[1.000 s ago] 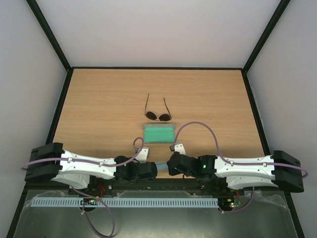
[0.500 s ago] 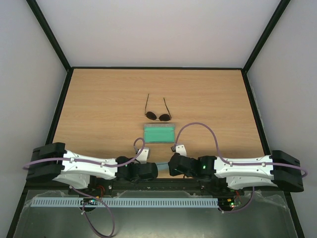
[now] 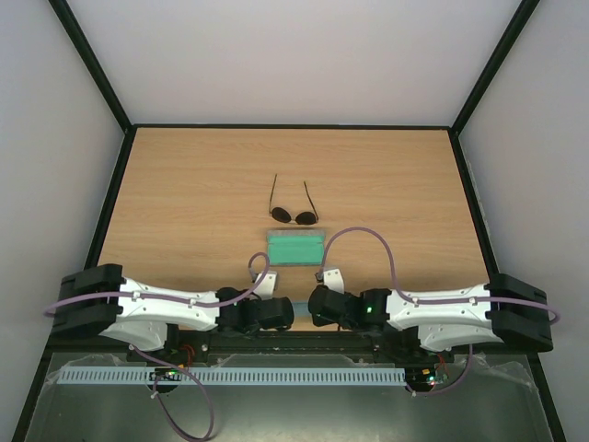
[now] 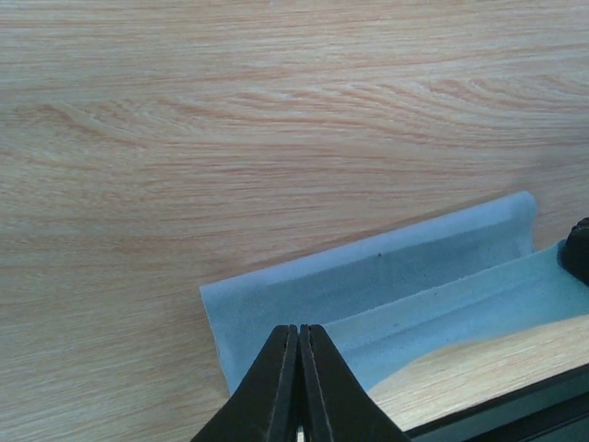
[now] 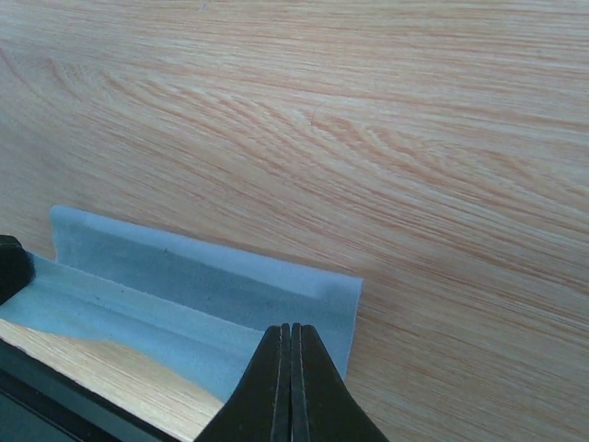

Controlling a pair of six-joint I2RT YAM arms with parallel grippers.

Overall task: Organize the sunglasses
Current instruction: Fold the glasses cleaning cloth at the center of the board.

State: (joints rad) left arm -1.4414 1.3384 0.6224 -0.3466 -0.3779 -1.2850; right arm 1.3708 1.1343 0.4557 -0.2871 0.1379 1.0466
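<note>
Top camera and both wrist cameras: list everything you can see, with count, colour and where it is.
sunglasses: one, black wire frame with dark round lenses, mid-table, temple arms pointing away
case: one, open, teal-green inside, just nearer than the sunglasses
cloth: one, light blue, near table edge, partly folded
table: one, light wood
left gripper: one, black, shut, seemingly pinching the cloth's left corner
right gripper: one, black, shut, seemingly pinching its right corner

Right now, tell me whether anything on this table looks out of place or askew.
The blue cloth at the near edge is not flat: a ridge runs across it and its near side is lifted, pinched by the left gripper and right gripper. The sunglasses lie unfolded beyond the open case. Nothing looks damaged.
</note>
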